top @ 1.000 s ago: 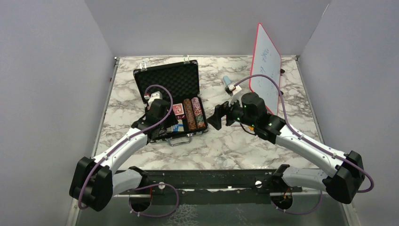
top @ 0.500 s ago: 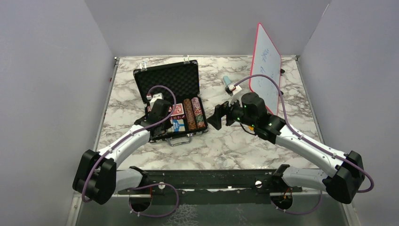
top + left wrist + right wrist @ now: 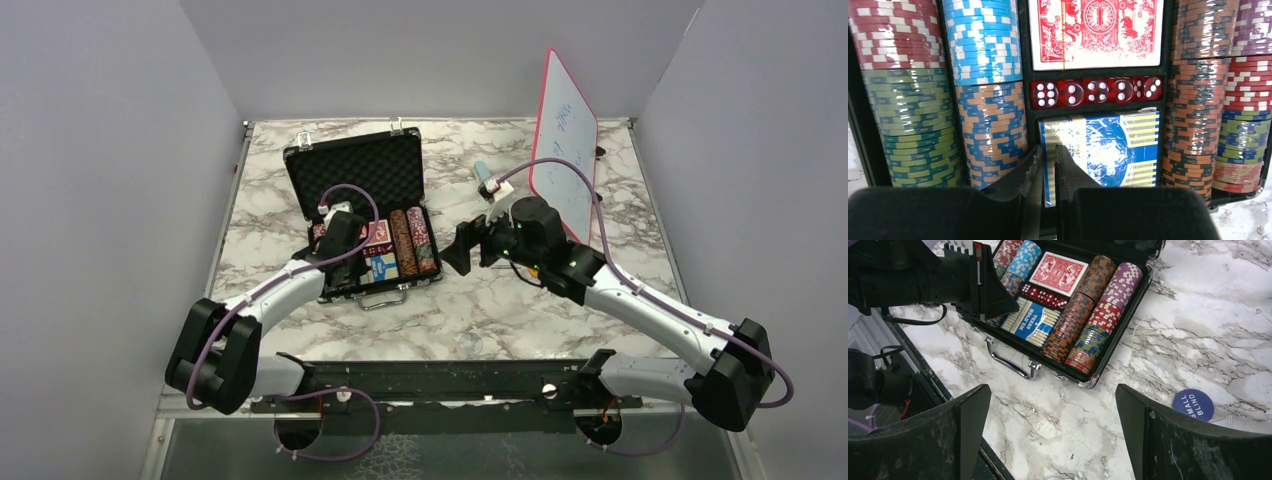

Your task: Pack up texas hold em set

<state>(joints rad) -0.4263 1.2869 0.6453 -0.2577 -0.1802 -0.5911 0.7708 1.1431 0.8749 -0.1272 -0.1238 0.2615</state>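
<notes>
**Left hand.** The left hand point(image 3: 1048, 150) hangs low over the near left part of the tray. Its fingers are drawn almost together, with only a thin slit between them, and they hold nothing. The tips sit above the near left corner of the blue card deck point(image 3: 1108, 150).

**Case.** The black briefcase point(image 3: 355, 175) lies open on the marble surface point(image 3: 560, 330), left of centre. Its foam-lined lid stands up at the far side and its silver handle point(image 3: 1008, 360) faces the arms. The long axis runs roughly left to right.

**Contents, left to right.**
- Two columns of striped poker chips point(image 3: 913, 100), ridged and glossy under shrink-wrap.
- The red card deck point(image 3: 1096, 30) with the blue deck nearer, and a row of five translucent red dice point(image 3: 1096, 91) between them.
- Two further chip columns point(image 3: 1193, 110).

Every slot that can be seen appears filled.

**Right hand.** The right hand point(image 3: 1050, 400) hovers just right of the case. Its fingers are spread wide and it is empty.

**Loose item.** A flat, round blue button point(image 3: 1193, 404) marked SMALL BLIND lies on the surface outside the case, well apart from it.
- In the right wrist view it sits just beyond the right-side finger, not between the two.
- The case lies to its left.
- Being round, it has no long axis to align with.

**Judgement.**
- The right arm is plainly the nearer one to the button, so the pick-up falls to it.
- The thin disc lies flush on hard stone, so getting an edge grip will probably be awkward.
</notes>
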